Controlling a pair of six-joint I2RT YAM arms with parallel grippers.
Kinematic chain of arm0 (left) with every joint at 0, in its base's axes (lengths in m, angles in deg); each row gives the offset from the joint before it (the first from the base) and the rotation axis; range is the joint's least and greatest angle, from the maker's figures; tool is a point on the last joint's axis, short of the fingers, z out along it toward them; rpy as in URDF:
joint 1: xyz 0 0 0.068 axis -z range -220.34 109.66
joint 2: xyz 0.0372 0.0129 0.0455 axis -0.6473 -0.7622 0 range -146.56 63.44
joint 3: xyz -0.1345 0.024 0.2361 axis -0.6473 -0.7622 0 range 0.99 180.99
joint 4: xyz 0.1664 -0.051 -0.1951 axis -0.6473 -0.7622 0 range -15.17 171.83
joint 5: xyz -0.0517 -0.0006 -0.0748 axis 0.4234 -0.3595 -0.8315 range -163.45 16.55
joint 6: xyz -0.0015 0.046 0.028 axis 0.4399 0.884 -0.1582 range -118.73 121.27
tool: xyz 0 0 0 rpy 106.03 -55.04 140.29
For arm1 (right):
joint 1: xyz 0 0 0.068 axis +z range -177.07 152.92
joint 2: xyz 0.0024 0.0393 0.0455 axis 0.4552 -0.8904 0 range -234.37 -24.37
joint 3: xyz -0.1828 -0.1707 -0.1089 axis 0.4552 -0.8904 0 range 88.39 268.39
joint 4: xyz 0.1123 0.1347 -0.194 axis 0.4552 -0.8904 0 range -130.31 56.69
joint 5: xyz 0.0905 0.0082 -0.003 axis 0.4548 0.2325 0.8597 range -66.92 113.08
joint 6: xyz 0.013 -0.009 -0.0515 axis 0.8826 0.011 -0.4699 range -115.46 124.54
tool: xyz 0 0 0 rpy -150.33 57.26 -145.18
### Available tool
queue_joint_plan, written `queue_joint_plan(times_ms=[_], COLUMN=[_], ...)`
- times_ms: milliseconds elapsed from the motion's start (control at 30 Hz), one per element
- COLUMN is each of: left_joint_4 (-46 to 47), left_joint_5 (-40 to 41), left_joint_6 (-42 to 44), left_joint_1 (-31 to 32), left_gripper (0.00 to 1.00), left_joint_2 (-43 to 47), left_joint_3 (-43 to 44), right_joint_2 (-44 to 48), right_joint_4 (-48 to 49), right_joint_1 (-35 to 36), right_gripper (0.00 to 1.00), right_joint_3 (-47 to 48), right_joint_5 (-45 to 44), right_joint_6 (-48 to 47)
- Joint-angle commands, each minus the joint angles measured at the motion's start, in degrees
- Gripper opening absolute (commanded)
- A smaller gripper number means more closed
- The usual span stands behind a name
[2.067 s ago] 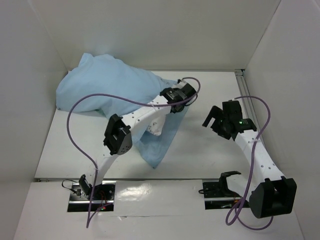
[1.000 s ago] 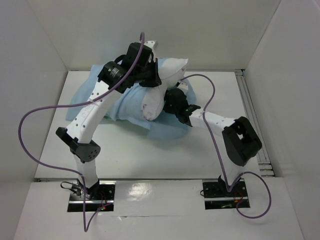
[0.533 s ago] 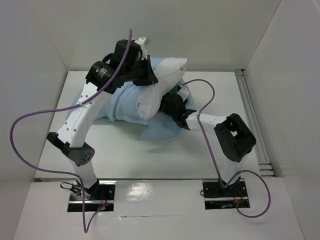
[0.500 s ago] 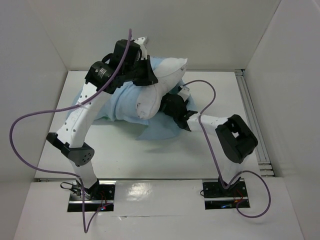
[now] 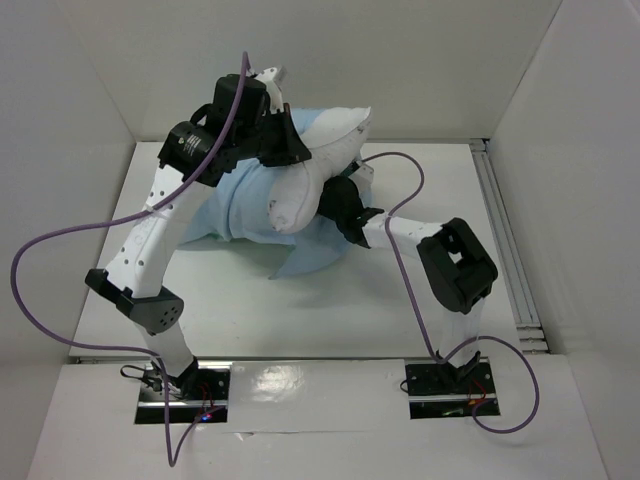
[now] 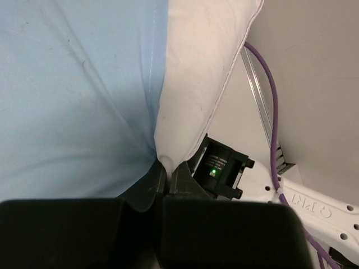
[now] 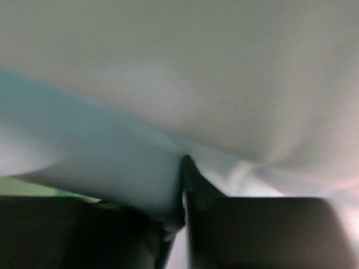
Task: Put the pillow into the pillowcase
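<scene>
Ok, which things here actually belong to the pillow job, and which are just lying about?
Part of the job:
plump white pillow
light blue cloth pillowcase
left gripper, pinched shut on the pillow
right gripper, shut on the pillowcase

Just there:
purple cables
metal rail along the white table

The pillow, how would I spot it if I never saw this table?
Look at the far end of the white table, where a light blue pillowcase lies bunched up. The pillow pokes out of its right side. It is the only puffy white thing; the cloth beside it is blue.
</scene>
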Motion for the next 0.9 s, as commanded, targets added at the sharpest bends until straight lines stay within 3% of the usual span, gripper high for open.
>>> queue_joint_plan(times_ms=[0,33,100,433,767,867], left_joint_4=[8.41,9.02,9.02,9.02,9.02,9.02], left_joint_5=[-3.11,-2.06,-1.09,7.70,15.69,16.93], left_joint_6=[-2.39,-2.39,-2.39,-3.01,-3.01,-3.01], left_joint_1=[-0.58,-1.10,-1.11,-0.50,0.03,0.03], left_gripper=[0.00,0.00,0.00,0.00,0.00,0.00], left_joint_2=[5.39,5.39,5.39,1.44,-1.73,-2.34], left_joint_3=[-0.38,-1.69,-2.23,-11.36,-16.55,-17.26], right_joint_2=[3.58,5.09,10.01,32.50,42.01,43.24], right_joint_4=[-8.76,-8.76,-8.76,-16.22,-27.13,-29.50], right_joint_1=[-1.17,-1.97,-1.97,-4.87,-8.74,-9.44], right_gripper=[0.19,0.08,0.00,0.00,0.00,0.06], right_joint_3=[-1.94,-4.47,-6.25,-14.70,-19.88,-21.02], right_joint_5=[-6.84,-5.97,-5.44,13.62,13.11,13.73], right_joint_6=[3.82,3.82,2.77,-11.73,-11.21,-9.72])
